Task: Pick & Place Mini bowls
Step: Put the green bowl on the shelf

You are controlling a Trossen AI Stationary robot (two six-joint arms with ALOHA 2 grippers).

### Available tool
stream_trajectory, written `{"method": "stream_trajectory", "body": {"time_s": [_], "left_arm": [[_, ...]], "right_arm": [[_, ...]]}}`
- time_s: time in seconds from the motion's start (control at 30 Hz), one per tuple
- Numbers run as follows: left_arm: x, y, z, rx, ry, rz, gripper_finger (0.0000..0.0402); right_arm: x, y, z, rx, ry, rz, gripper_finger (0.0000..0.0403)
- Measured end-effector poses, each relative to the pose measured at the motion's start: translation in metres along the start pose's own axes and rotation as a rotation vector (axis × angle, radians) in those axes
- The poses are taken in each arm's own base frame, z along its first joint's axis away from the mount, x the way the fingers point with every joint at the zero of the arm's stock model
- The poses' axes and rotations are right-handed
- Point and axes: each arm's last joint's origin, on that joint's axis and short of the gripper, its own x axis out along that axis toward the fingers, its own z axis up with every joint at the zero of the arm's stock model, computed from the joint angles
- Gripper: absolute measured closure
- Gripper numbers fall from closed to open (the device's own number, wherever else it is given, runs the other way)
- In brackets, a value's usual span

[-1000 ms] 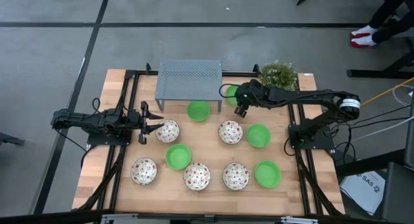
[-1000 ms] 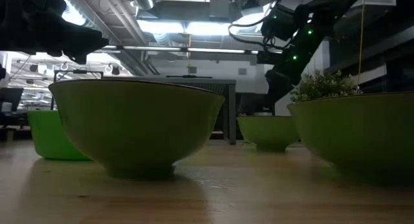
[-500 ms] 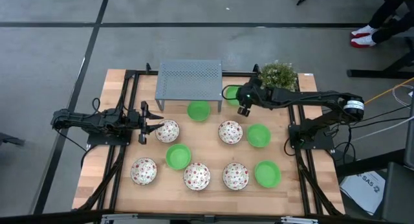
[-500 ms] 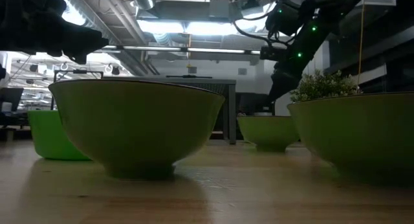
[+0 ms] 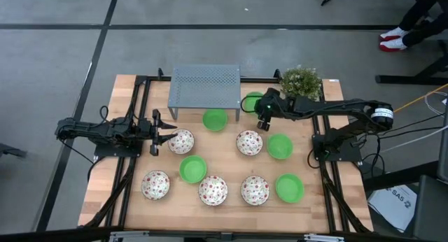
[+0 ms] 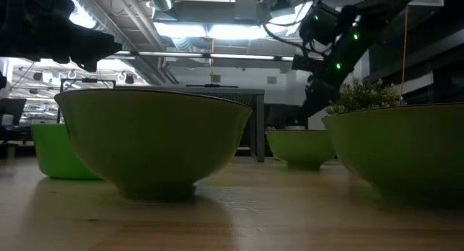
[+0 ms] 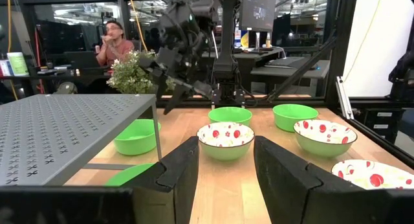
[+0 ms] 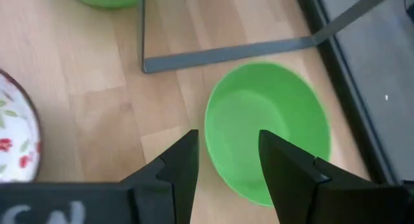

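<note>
Several mini bowls rest on their bases on the wooden table [image 5: 126,165], some plain green and some white with speckles. One green bowl [image 8: 268,140] stands beside the grey shelf's right leg [image 8: 142,30]. My right gripper [image 8: 226,179] hovers open above it, slanting down; in the high view this right gripper [image 5: 262,120] covers part of that bowl [image 5: 249,102]. My left gripper [image 5: 157,132] waits open and level at the table's left, facing a speckled bowl [image 7: 225,138].
The grey perforated shelf [image 5: 204,87] stands at the far middle with a green bowl [image 5: 215,119] at its front. A small bushy plant [image 5: 301,81] stands far right. A speckled bowl [image 5: 249,142] and a green bowl [image 5: 280,145] lie just nearer than my right gripper.
My right gripper has rolled a little about its own pointing line while staying over the green bowl beside the shelf's right leg. The bowls have not moved.
</note>
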Motion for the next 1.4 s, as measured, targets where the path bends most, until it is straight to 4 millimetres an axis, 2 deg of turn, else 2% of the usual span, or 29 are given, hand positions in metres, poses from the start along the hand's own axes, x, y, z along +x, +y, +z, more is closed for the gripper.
{"method": "stream_trajectory", "body": {"time_s": [0.2, 0.43, 0.9, 1.03, 1.2, 1.4], "left_arm": [[0.000, 0.000, 0.000, 0.000, 0.000, 0.000, 0.0258], [0.000, 0.000, 0.000, 0.000, 0.000, 0.000, 0.0258], [0.000, 0.000, 0.000, 0.000, 0.000, 0.000, 0.0258], [0.000, 0.000, 0.000, 0.000, 0.000, 0.000, 0.0258], [0.000, 0.000, 0.000, 0.000, 0.000, 0.000, 0.0258], [0.000, 0.000, 0.000, 0.000, 0.000, 0.000, 0.0258]], "right_arm": [[0.009, 0.005, -0.018, 0.107, -0.009, -0.012, 0.0243], [0.013, 0.006, -0.024, 0.032, 0.005, -0.010, 0.0243], [0.044, 0.008, -0.032, 0.012, 0.066, -0.012, 0.0247], [0.044, 0.008, -0.032, 0.021, 0.063, 0.003, 0.0285], [0.044, 0.009, -0.034, 0.027, 0.079, 0.021, 0.0381], [0.042, 0.010, -0.033, 0.070, 0.076, 0.061, 0.0391]]}}
